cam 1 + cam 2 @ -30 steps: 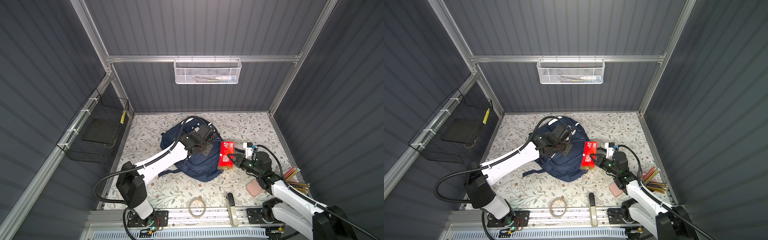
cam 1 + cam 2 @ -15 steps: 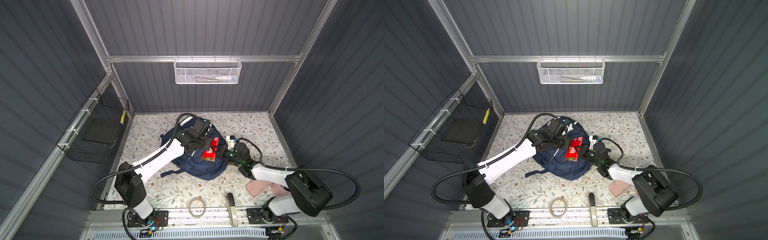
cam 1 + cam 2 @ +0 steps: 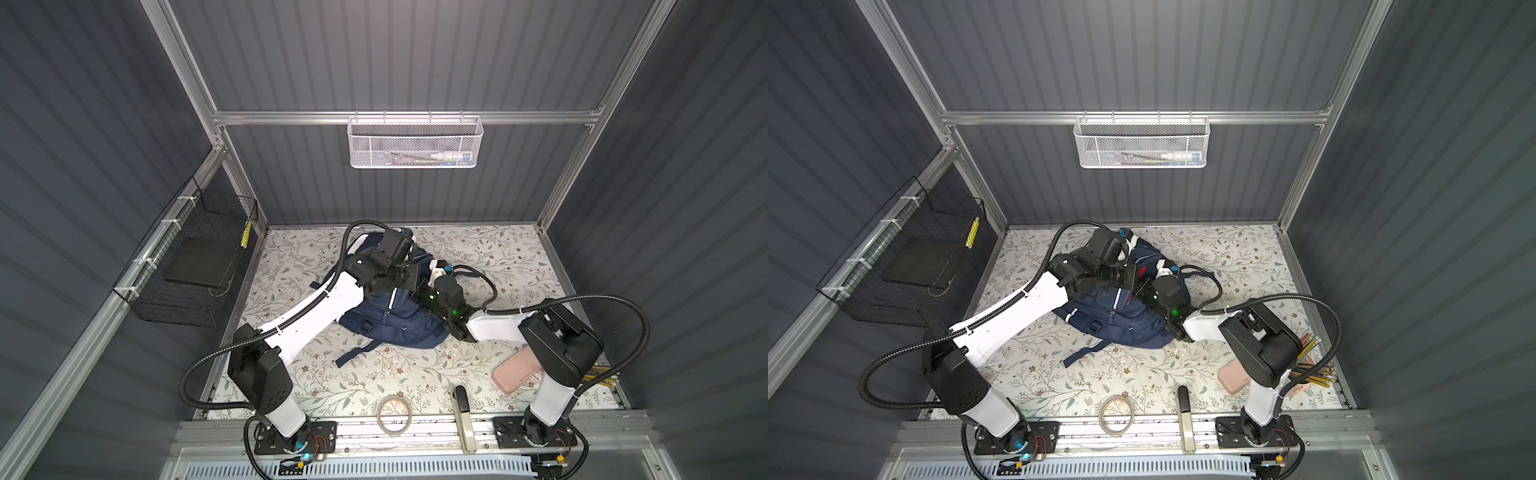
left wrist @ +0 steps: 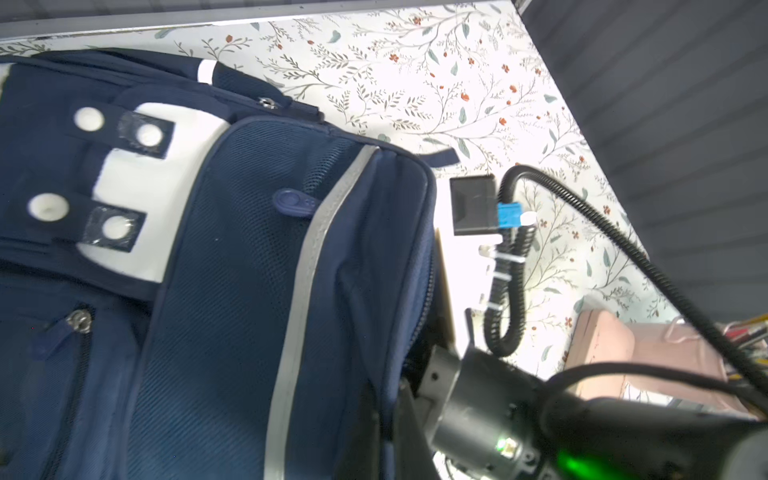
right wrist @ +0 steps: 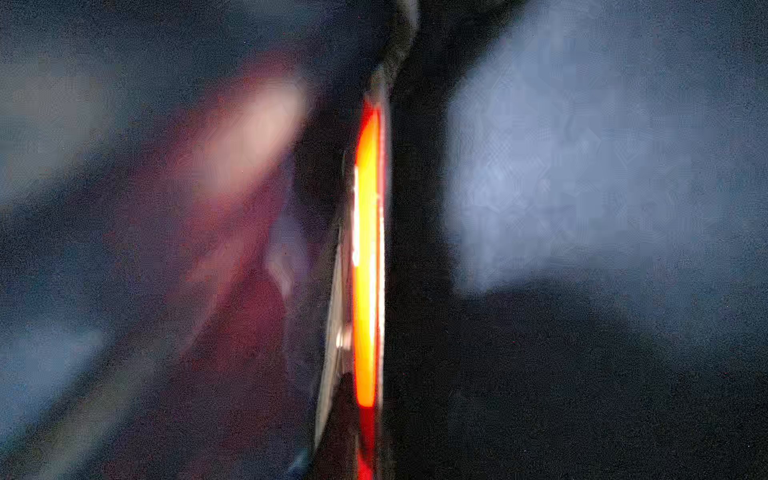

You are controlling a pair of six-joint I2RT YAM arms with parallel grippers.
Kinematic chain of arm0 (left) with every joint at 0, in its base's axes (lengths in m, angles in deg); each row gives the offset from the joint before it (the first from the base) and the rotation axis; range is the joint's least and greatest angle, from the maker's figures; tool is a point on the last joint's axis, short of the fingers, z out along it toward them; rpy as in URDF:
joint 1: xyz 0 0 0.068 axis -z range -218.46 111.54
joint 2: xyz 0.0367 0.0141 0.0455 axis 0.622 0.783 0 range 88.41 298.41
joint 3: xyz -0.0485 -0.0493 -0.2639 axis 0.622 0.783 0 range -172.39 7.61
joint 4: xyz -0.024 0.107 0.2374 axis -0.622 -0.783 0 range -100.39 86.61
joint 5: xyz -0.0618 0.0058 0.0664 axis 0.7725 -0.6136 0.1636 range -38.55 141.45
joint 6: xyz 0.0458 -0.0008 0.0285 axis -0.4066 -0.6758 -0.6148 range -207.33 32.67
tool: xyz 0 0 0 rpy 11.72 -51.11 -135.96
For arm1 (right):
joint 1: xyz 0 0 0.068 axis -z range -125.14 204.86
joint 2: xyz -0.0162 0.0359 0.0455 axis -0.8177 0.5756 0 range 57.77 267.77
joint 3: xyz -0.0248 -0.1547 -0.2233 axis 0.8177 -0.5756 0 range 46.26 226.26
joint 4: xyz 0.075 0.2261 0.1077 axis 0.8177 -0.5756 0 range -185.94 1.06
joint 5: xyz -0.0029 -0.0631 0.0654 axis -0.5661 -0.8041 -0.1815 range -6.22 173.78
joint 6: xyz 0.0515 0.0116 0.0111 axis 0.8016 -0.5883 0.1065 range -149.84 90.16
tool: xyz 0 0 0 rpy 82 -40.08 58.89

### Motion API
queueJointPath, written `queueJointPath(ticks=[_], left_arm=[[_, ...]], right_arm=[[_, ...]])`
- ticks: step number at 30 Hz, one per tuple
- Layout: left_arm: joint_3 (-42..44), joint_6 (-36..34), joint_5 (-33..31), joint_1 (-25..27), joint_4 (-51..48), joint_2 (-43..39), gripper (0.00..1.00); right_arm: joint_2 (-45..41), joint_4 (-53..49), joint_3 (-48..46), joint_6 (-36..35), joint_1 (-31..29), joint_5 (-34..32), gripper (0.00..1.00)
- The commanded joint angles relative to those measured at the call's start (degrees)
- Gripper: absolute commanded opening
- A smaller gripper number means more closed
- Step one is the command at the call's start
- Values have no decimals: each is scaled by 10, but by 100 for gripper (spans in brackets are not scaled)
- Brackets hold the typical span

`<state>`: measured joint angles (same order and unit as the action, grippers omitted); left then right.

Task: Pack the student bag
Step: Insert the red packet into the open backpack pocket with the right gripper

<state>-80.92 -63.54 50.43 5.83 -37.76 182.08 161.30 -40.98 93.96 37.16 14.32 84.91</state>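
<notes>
Grey ribbed walls enclose a floral-patterned tabletop (image 3: pixel 507 249). The student bag (image 3: pixel 386 322) lies flat near the middle of it, with its white patches toward the back wall and a strap trailing toward the front. The left arm reaches over the bag's upper end. The left claw (image 3: pixel 411 279) is clenched there, beside the opening, but what it pinches is hidden. The right claw (image 3: pixel 1143 287) is buried in the bag's opening, entering from the right side. Its wrist view is dark and blurred, with a thin red-orange edge (image 5: pixel 365 249) running down the middle. Whether the jaws grip that edge cannot be told. A pink pencil case (image 3: pixel 517 372) lies near the right arm's base, with pencils (image 3: pixel 1312 368) just beyond it. A tape roll (image 3: pixel 394 415) sits at the front edge.
</notes>
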Motion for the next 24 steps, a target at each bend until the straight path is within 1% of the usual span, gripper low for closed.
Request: queueJointPath(ticks=[1, 3, 5, 7, 8, 11, 14, 16, 18, 20, 22, 24], left_arm=[[8, 25, 66, 14, 59, -26, 0], [30, 32, 66, 8, 74, -31, 0], [54, 42, 70, 0, 101, -41, 0], [70, 51, 71, -6, 131, -45, 0], [88, 52, 73, -7, 138, -43, 0], [103, 62, 83, -8, 152, -33, 0], [123, 75, 96, -8, 172, -27, 0], [135, 84, 106, -8, 185, -22, 0], [148, 92, 112, -8, 195, -19, 0], [160, 99, 113, -8, 206, -21, 0], [173, 108, 115, -8, 222, -24, 0], [174, 109, 113, -8, 229, -27, 0]], right_arm=[[21, 0, 1, -6, 3, 0, 34], [-1, -17, -17, -12, 9, 10, 45], [-34, -83, -22, -46, 10, 17, 52], [-67, -159, -29, -77, 11, 7, 57], [-84, -174, -43, -88, 12, 3, 59], [-141, -219, -90, -103, 21, -16, 62], [-189, -271, -126, -117, 42, -10, 63], [-215, -273, -145, -134, 56, 10, 63], [-244, -305, -145, -176, 57, 12, 63], [-251, -322, -140, -207, 58, 23, 63], [-239, -298, -138, -224, 60, 54, 58], [-216, -265, -127, -231, 57, 93, 47]])
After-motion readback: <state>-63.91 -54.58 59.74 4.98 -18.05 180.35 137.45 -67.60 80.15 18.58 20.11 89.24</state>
